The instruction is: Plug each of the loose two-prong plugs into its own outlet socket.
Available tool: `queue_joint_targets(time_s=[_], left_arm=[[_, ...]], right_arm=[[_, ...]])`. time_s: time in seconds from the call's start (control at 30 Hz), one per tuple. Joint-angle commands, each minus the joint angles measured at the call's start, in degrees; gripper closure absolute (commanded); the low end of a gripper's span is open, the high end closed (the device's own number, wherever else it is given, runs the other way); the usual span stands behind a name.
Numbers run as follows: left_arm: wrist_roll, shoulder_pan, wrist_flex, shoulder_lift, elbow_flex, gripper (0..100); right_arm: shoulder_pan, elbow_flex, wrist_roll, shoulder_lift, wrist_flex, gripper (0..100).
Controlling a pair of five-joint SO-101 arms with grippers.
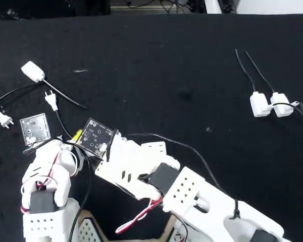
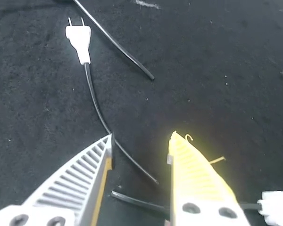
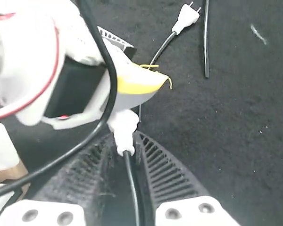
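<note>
A black cloth [image 1: 156,55] is spread over the whole table, and the work is crowded into its near left part. Two square circuit boards are mounted on the arms' wrists there: one on the left arm, the other on the right. A white held plug [image 3: 124,123] is clamped at its cable end between the dark fingers [image 3: 170,179] of the right gripper [image 3: 126,141]. Its front is hidden behind the other arm, and it is pointed toward the left gripper. The left gripper [image 2: 141,136] is held with its jaws apart, and a black cable [image 2: 96,108] passes between them untouched. It is probably stationed there to steady the cable. That cable's own loose plug [image 2: 79,37] lies farther out, and another plug [image 1: 4,119] lies near the cloth's left edge. Both are unplugged.
</note>
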Motion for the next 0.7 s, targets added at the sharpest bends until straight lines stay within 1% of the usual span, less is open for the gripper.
queue_joint_targets(time_s=[0.0,0.27,0.33,0.37,0.43,0.5,0.67], left_arm=[[-2.2,0.5,-1.5,0.4,0.5,80],[-2.3,0.5,-1.4,0.4,0.5,80],[-2.4,0.5,-1.4,0.4,0.4,80],[-2.4,0.5,-1.4,0.4,0.4,80],[-2.5,0.5,-1.4,0.4,0.4,80],[-2.5,0.5,-1.2,0.4,0.4,80],[-2.5,0.5,-1.3,0.4,0.4,80]], right_arm=[[-0.8,-0.7,-0.4,-3.2,-2.3,98.8],[-1.0,0.3,-0.2,-3.6,-2.4,98.8],[-2.9,0.3,0.0,-3.5,-2.3,98.8],[-4.2,0.3,0.6,-3.3,-2.0,98.8],[-6.7,0.8,4.7,-3.2,-1.8,98.8],[-7.2,1.3,7.3,-3.6,-1.6,98.8],[-7.3,1.5,7.8,-3.6,-1.9,98.8]])
